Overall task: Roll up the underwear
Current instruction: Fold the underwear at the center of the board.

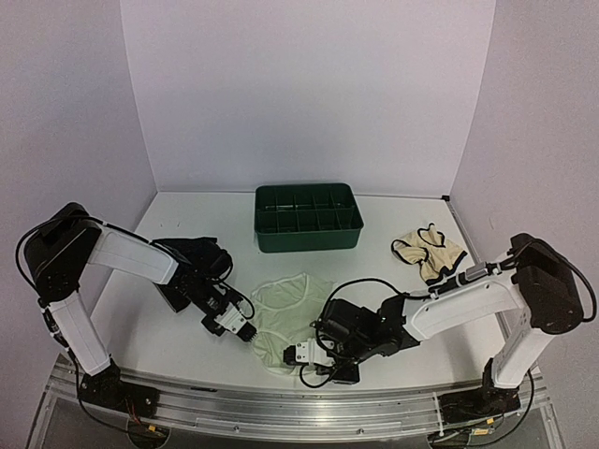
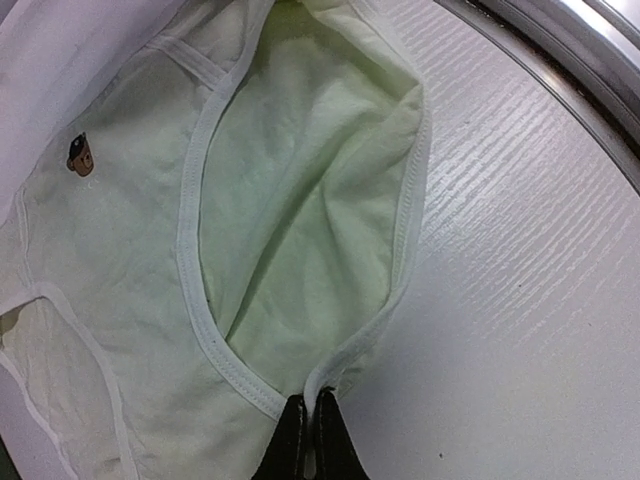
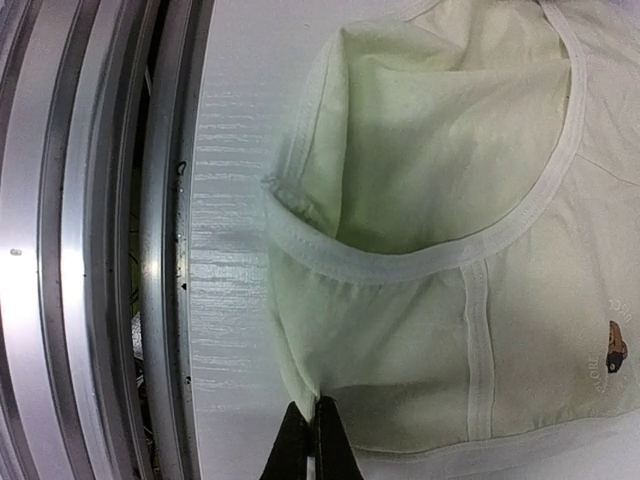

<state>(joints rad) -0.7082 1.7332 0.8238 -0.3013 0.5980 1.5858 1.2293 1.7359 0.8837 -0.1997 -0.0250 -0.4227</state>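
Note:
Pale green underwear (image 1: 281, 313) with white trim lies spread near the table's front edge, between the two arms. My left gripper (image 1: 249, 334) is at its left edge; in the left wrist view the gripper (image 2: 310, 425) is shut on the white hem of the underwear (image 2: 300, 200). My right gripper (image 1: 292, 354) is at the near edge of the cloth; in the right wrist view the gripper (image 3: 312, 430) is shut on a pinch of the underwear (image 3: 440, 250). A small brown print shows on the fabric.
A dark green divided bin (image 1: 308, 217) stands at the back centre. A black garment (image 1: 195, 254) lies under the left arm. A cream and black garment (image 1: 428, 250) lies at right. A metal rail (image 3: 90, 240) runs along the table's near edge.

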